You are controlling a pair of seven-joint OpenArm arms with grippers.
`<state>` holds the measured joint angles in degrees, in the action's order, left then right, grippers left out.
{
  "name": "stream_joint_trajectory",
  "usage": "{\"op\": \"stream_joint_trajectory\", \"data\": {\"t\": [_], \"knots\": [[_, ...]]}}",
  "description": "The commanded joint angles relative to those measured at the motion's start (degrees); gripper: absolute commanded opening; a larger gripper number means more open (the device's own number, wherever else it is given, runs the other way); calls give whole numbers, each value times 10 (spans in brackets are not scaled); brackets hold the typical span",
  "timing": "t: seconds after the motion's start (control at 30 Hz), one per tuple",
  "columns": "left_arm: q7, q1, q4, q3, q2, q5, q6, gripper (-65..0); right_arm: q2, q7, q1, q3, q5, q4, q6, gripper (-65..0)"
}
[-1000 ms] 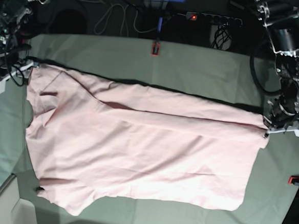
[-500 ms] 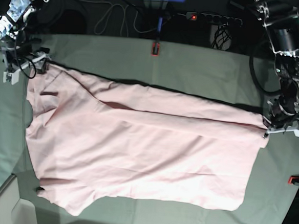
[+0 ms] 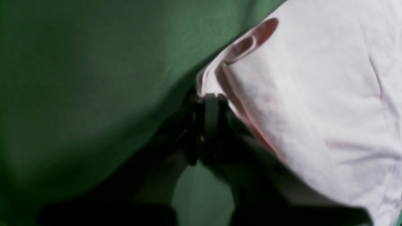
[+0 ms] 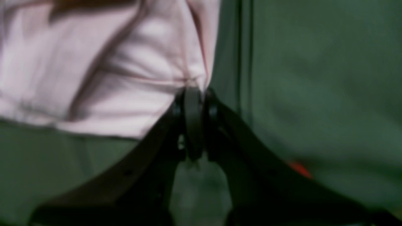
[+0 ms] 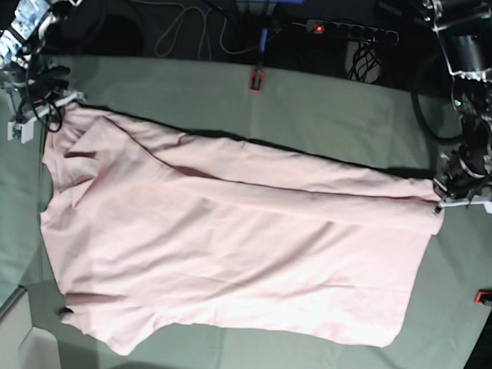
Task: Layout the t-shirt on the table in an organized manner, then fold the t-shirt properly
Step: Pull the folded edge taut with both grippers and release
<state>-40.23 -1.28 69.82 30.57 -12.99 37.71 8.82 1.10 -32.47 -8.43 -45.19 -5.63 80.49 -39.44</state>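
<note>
The pale pink t-shirt (image 5: 225, 242) lies spread across the grey-green table (image 5: 319, 105), plain side up, its lettering hidden. My left gripper (image 5: 457, 202) is at the shirt's far right corner, shut on the edge. In the left wrist view the shut gripper (image 3: 211, 100) pinches a folded hem of the shirt (image 3: 314, 94) over the table (image 3: 78, 78). My right gripper (image 5: 41, 113) is at the shirt's far left corner. In the right wrist view that gripper (image 4: 193, 94) is shut on the shirt (image 4: 110, 69), with the table (image 4: 314, 78) beyond.
A red clamp (image 5: 255, 80) sits at the table's far edge and another (image 5: 489, 296) at its right edge. A power strip (image 5: 350, 30) and cables lie behind the table. A red blur (image 4: 298, 169) shows in the right wrist view.
My right gripper moved down and closed on the shirt's far left corner. My left gripper shifted slightly toward the far edge, still holding its corner.
</note>
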Motion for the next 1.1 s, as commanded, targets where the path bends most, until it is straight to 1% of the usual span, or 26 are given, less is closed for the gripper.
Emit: {"op": "stream_joint_trajectory", "data": {"t": [0.0, 0.1, 0.2, 0.3, 0.37, 0.43, 0.5, 0.6, 0.63, 0.77, 0.93, 1.0, 1.07], "knots": [[8, -1, 27, 2, -10, 1, -1, -650, 10, 2, -8, -4, -1, 31, -6, -650], [7, 12, 75, 2, -10, 1, -1, -650, 11, 2, -14, -4, 0, 97, -6, -650], [7, 24, 129, 2, -23, 1, -1, -650, 14, 2, -8, -4, 0, 157, -6, -650], [6, 22, 144, 2, -30, 1, 3, -650, 17, -4, 28, -3, -3, 189, -6, -650], [-10, 6, 144, -1, -44, 1, 4, -650, 19, -29, 69, -3, -6, 188, -6, -650], [-54, -27, 140, 2, -48, -4, 4, -650, 31, -78, 103, 0, -30, 181, -6, -650], [-116, -54, 127, 2, -54, -5, 4, -650, 41, -114, 123, 19, -57, 176, -6, -650], [-187, -73, 124, 3, -66, 0, 1, -650, 48, -122, 114, 28, -73, 178, -6, -650], [-196, -73, 124, 3, -67, 0, 0, -650, 49, -122, 102, 28, -69, 178, -6, -650], [-180, -56, 121, 3, -65, 0, 0, -650, 46, -121, 70, 28, -68, 178, -6, -650], [-146, 4, 119, 3, -64, 0, -1, -650, 23, -121, 14, 19, -68, 172, -6, -650], [-126, 34, 119, 3, -63, 0, -1, -649, 11, -111, -7, 14, -68, 172, -6, -650], [-104, 64, 119, 3, -63, 0, -1, -649, 0, -85, -26, 4, -68, 172, -6, -650]]}}
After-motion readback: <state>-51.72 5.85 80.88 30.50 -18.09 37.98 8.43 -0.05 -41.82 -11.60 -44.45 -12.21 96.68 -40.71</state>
